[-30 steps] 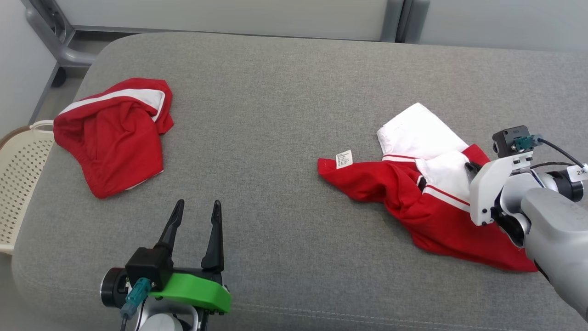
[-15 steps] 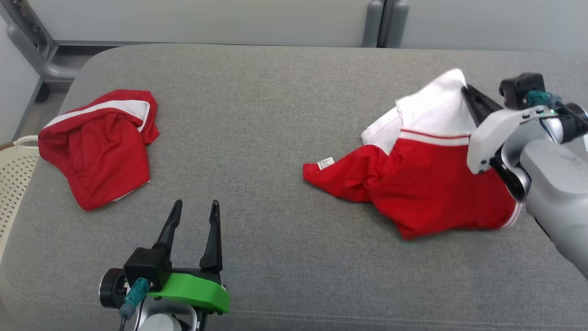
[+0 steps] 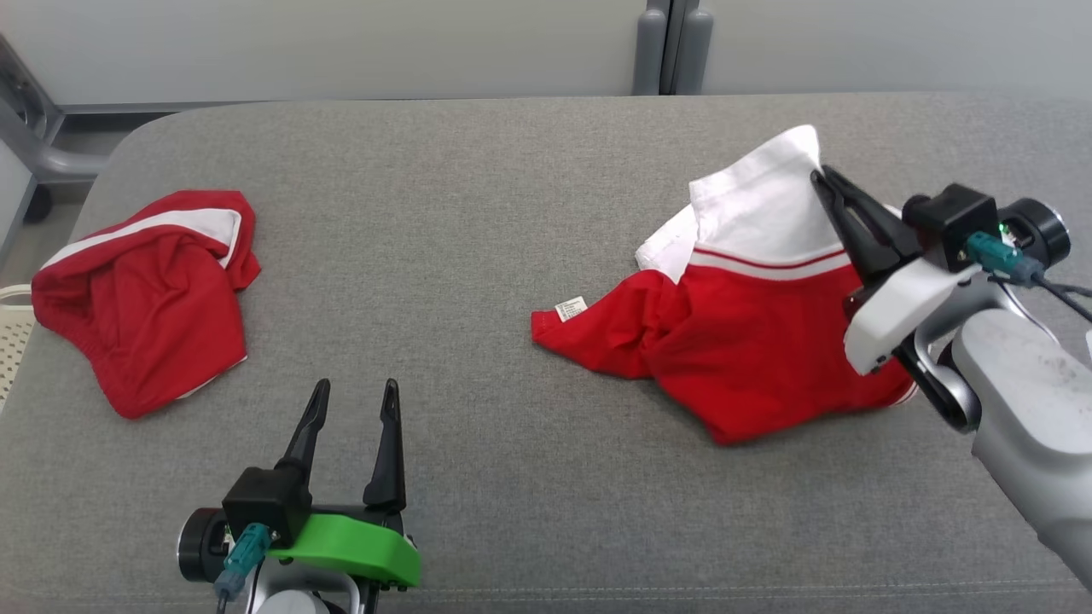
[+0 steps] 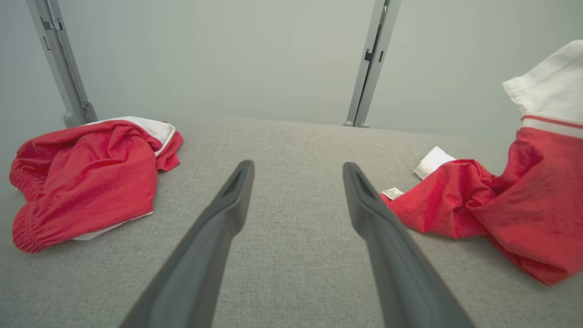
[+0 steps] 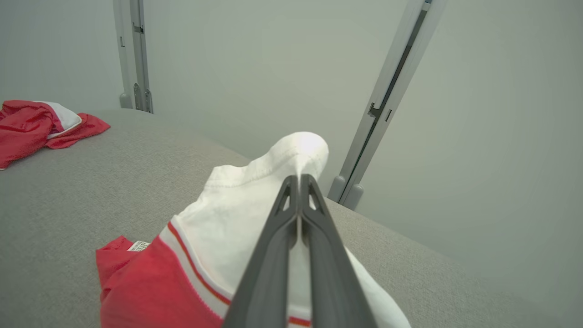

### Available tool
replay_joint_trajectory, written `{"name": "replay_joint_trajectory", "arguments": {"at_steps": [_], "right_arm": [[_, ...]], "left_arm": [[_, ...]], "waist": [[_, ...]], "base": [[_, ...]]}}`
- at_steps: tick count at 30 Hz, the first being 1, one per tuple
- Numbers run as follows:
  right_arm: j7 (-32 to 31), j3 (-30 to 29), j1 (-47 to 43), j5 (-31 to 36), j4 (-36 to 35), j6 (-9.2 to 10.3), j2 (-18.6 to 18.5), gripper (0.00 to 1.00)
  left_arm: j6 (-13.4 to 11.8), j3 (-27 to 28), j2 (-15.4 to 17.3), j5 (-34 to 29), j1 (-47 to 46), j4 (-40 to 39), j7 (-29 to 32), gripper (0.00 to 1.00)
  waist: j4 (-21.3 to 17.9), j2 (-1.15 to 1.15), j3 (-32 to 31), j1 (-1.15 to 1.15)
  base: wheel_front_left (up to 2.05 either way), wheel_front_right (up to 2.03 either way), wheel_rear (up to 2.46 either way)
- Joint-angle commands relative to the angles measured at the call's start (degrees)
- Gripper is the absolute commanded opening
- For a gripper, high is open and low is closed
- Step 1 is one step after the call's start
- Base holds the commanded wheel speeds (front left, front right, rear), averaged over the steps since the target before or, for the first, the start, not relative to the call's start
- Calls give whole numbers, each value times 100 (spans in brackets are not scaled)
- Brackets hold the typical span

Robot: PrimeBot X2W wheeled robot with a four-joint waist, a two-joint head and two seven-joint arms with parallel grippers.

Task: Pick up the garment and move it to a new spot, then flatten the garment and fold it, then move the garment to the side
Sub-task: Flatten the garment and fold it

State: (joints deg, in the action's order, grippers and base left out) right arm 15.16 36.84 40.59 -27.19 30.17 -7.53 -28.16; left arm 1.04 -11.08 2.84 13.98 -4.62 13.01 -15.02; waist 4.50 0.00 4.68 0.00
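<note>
The red and white garment (image 3: 751,341) lies at the right of the grey padded table (image 3: 478,213), its white part lifted off the surface. My right gripper (image 3: 821,177) is shut on that white part and holds it up; in the right wrist view the gripper (image 5: 299,178) pinches the white cloth (image 5: 255,209) between closed fingers. The garment's red lower part and its label still rest on the table (image 4: 455,200). My left gripper (image 3: 354,392) stands open near the front edge, nothing between its fingers (image 4: 227,200).
A second red and white garment (image 3: 153,290) lies crumpled at the table's left, also seen as a red heap (image 4: 86,173) in the left wrist view. A cream perforated basket (image 3: 8,333) stands off the left edge. Grey wall panels and posts (image 3: 665,47) run behind.
My right gripper has closed on the white part and lifted it up off the table. The head camera has shifted. The left arm has moved a little rightward over the table.
</note>
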Motion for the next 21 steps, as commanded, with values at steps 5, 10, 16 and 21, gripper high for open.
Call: {"name": "replay_joint_trajectory", "arguments": {"at_steps": [5, 10, 16, 21], "right_arm": [[11, -58, -768, 131, -740, 9, -285, 0], [12, -59, -1399, 24, -1159, 8, -449, 0], [11, 205, -2001, -356, -1097, 8, -520, 0], [12, 518, -2063, -760, -804, 9, -491, 0]], "left_arm": [[32, 38, 10, -50, 66, -13, -9, 100], [40, 31, 11, -52, 109, 1, -9, 100], [55, 44, 11, -46, 133, 20, -9, 100], [63, 13, 11, -37, 134, 37, -9, 100]], "waist": [[-219, 0, -77, 0], [-335, 0, -133, 0], [-406, 0, -186, 0], [-420, 0, -202, 0]], "base": [[0, 0, 0], [0, 0, 0], [0, 0, 0], [0, 0, 0]]}}
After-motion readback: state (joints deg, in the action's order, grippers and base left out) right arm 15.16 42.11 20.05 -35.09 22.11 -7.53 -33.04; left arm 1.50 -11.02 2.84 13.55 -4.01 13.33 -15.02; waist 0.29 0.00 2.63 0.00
